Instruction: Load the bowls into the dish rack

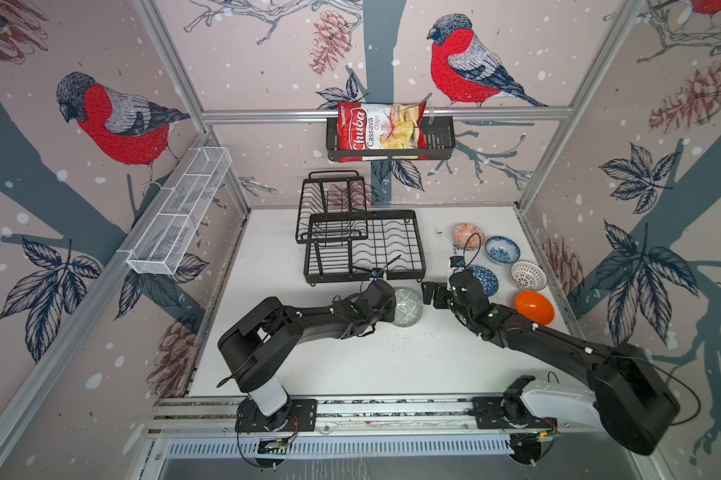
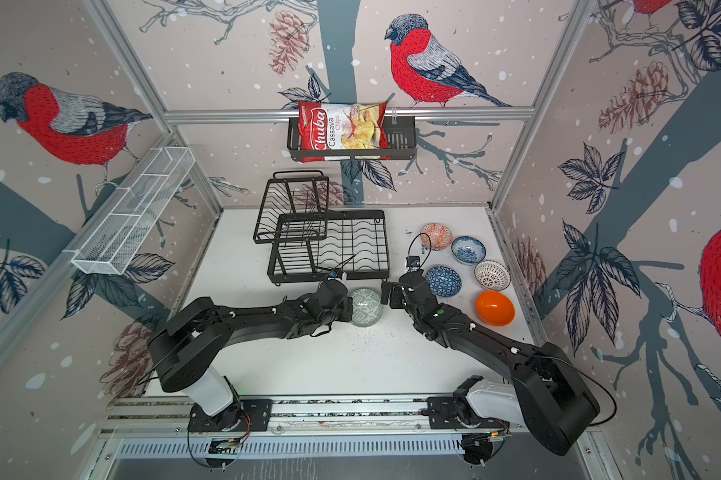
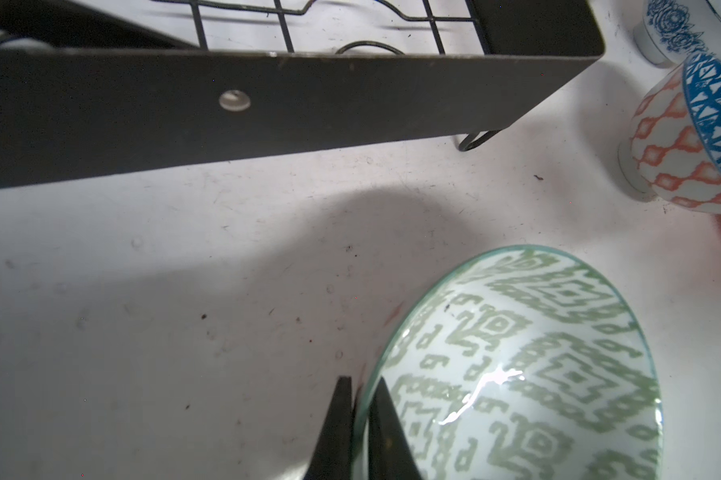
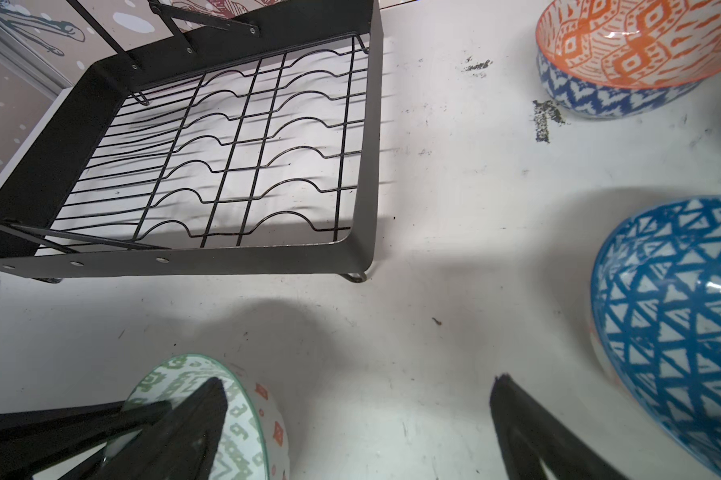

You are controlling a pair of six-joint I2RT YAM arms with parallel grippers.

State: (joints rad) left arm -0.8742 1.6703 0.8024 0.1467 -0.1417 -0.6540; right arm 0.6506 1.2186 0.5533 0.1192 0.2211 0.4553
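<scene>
My left gripper (image 3: 360, 390) is shut on the rim of the grey-green patterned bowl (image 1: 409, 306) (image 2: 366, 307) (image 3: 537, 374), one finger inside and one outside. This bowl sits tilted just in front of the black dish rack (image 1: 419, 245) (image 2: 385, 245) (image 3: 267, 116) (image 4: 367, 145), whose tiers hold nothing. My right gripper (image 1: 431, 295) (image 4: 358, 384) stands open beside the bowl, one finger over its rim, gripping nothing. On the right lie the salmon-orange bowl (image 1: 468, 235) (image 4: 624, 41), blue-white floral bowl (image 1: 502, 250), dark blue geometric bowl (image 1: 485, 280) (image 4: 674, 316), white lattice bowl (image 1: 528, 275) and plain orange bowl (image 1: 535, 307).
A black basket (image 1: 437, 141) with a chips bag (image 1: 381, 129) hangs on the back wall above the rack. A long white mesh shelf (image 1: 184, 208) is fixed to the left wall. Enclosure walls close in the white table (image 1: 308, 365) on three sides.
</scene>
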